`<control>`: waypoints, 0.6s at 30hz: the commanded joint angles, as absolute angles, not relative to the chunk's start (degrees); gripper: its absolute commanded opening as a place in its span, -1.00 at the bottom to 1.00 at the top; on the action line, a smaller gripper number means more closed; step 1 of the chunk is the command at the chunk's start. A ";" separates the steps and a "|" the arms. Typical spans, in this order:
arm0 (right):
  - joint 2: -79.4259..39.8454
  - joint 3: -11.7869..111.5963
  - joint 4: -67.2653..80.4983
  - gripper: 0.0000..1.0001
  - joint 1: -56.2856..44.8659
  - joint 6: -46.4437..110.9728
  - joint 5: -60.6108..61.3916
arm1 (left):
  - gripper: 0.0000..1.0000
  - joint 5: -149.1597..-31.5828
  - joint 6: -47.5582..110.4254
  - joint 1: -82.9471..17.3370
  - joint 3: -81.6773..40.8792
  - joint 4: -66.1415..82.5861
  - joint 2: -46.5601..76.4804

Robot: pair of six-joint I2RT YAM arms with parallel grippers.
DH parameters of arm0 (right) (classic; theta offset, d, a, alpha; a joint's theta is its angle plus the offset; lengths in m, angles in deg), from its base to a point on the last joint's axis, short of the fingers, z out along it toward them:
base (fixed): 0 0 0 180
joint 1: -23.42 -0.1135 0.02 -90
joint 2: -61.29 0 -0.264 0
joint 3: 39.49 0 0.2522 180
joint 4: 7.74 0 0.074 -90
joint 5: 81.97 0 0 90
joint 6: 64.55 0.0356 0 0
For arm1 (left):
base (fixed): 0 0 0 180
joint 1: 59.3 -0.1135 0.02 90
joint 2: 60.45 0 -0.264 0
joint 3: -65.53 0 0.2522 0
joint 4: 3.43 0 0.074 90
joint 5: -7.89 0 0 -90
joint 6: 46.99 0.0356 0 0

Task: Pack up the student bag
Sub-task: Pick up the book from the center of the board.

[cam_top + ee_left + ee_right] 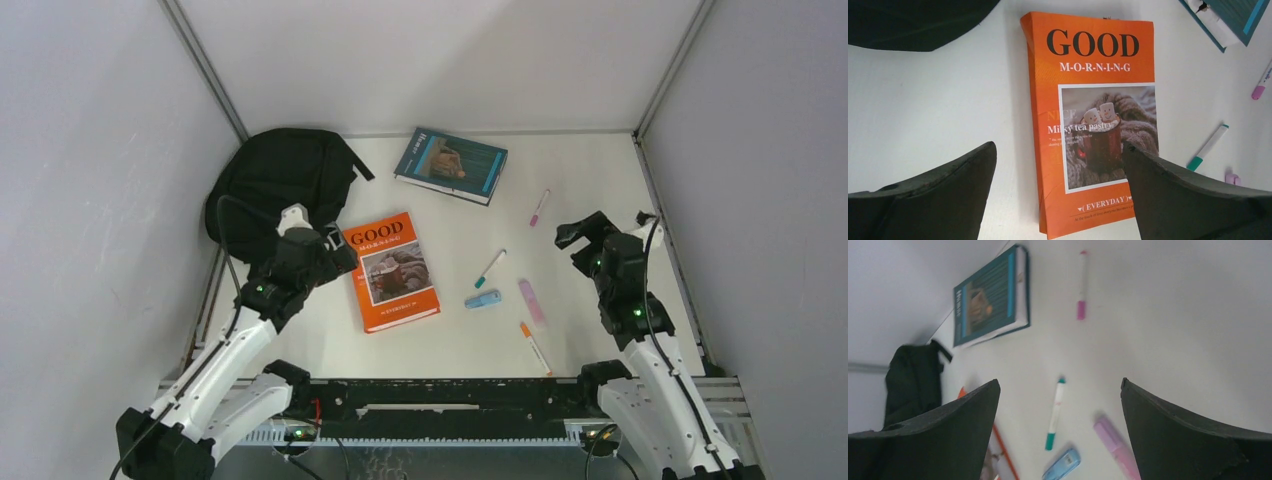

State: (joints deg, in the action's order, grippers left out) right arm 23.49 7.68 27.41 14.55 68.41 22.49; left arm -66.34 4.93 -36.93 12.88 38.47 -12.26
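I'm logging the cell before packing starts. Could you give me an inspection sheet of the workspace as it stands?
Surface: white table; no spills seen.
Job's things: student bag, black, slumped at the far left corner; cannot tell whether it is unzipped.
To be packed: orange book, teal book, pink pen, teal pen, small blue item, purple highlighter and orange pen, all lying outside the bag.
Grippers: left gripper open above the orange book; right gripper open above the pens; both hold nothing.
Cables: left arm cable loops beside the bag; right arm cable runs along the arm.
Surroundings: grey walls on three sides.
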 commanded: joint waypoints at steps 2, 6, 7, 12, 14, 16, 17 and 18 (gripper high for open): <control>18.96 8.02 20.48 0.99 13.04 67.62 11.02 | 1.00 -72.63 5.55 -37.11 11.18 33.89 -9.74; 15.51 8.02 20.15 0.98 7.57 68.25 15.28 | 1.00 -75.93 5.39 -36.54 13.36 31.89 -8.39; 14.55 8.02 19.84 0.98 5.82 68.56 16.50 | 1.00 -76.13 5.05 -36.43 13.89 31.86 -8.21; 9.62 8.07 15.82 0.98 -1.71 68.72 17.80 | 1.00 -77.30 3.85 -36.31 16.40 31.21 -8.96; 7.53 8.53 13.64 0.98 -5.13 67.58 17.97 | 1.00 -76.64 3.06 -36.20 17.23 31.11 -9.20; 4.30 10.20 12.52 0.98 -9.19 65.35 18.69 | 1.00 -75.95 1.93 -36.25 19.45 30.01 -8.73; 2.28 11.42 12.67 0.97 -10.98 64.31 19.05 | 1.00 -76.11 1.10 -36.27 20.37 29.32 -8.05; 0.11 12.99 13.30 0.97 -12.67 63.50 19.06 | 1.00 -76.75 0.32 -36.25 21.23 28.45 -7.20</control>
State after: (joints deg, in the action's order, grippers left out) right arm 5.22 8.05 17.46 -7.43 67.23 17.51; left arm -75.54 3.49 -36.54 17.88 32.26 -8.26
